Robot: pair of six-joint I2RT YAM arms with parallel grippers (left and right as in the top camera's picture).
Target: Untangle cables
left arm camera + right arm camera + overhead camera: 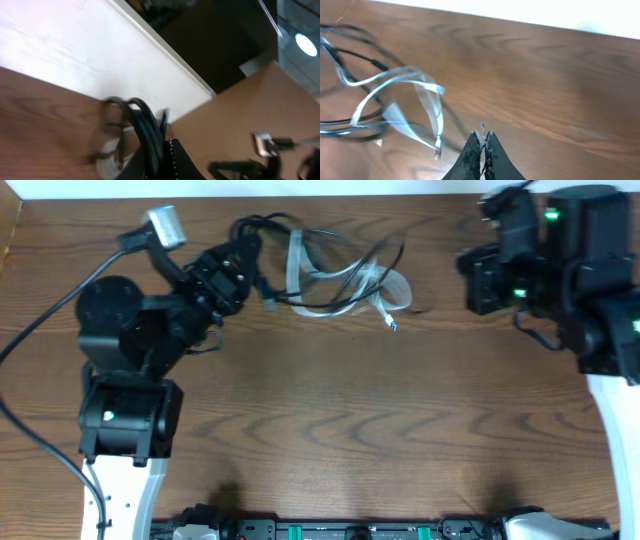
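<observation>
The cables hang tangled from my left gripper, above the back middle of the table: thin black cables [262, 226] looped around a flat white cable [345, 280] whose small plug [392, 326] points to the front. My left gripper [246, 262] is at the tangle's left side, shut on a bundle of black cable [145, 125]. In the left wrist view the cable runs down between the left gripper [160, 150] jaws, with the white cable [107, 161] blurred below. My right gripper [468, 272] is to the right of the tangle. In the right wrist view the right gripper [482, 136] is shut on nothing, just right of the white cable [395, 80].
The white back wall [100, 55] runs along the table's far edge just behind the tangle. A grey camera [165, 225] on the left arm sits up at the back left. Bare wood [360, 410] spreads in front of the cables.
</observation>
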